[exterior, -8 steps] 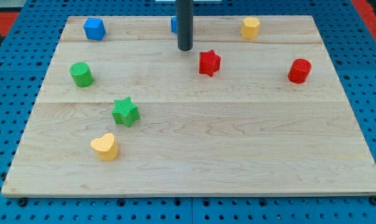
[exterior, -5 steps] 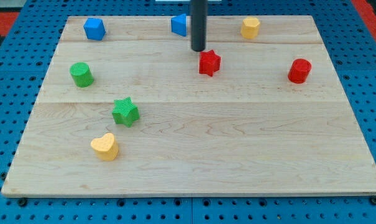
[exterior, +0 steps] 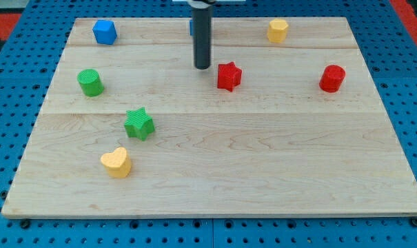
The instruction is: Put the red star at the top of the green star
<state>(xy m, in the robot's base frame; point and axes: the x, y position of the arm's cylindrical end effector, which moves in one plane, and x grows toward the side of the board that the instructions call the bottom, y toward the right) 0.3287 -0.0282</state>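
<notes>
The red star (exterior: 228, 76) lies on the wooden board (exterior: 263, 151), right of centre in the upper half. The green star (exterior: 138, 124) lies lower, toward the view's left. My tip (exterior: 202, 67) stands just to the left of the red star and slightly above it in the view, with a small gap between them. The rod rises from the tip to the view's top edge.
A green cylinder (exterior: 90, 83) sits above and left of the green star, a yellow heart (exterior: 116, 162) below it. A blue cube (exterior: 104, 32) is at the top left, another blue block (exterior: 192, 26) is half hidden behind the rod, a yellow block (exterior: 278, 30) and a red cylinder (exterior: 331, 78) are at the right.
My tip went right to just above the red star, then came back left and lower. The red star has shifted slightly down and left.
</notes>
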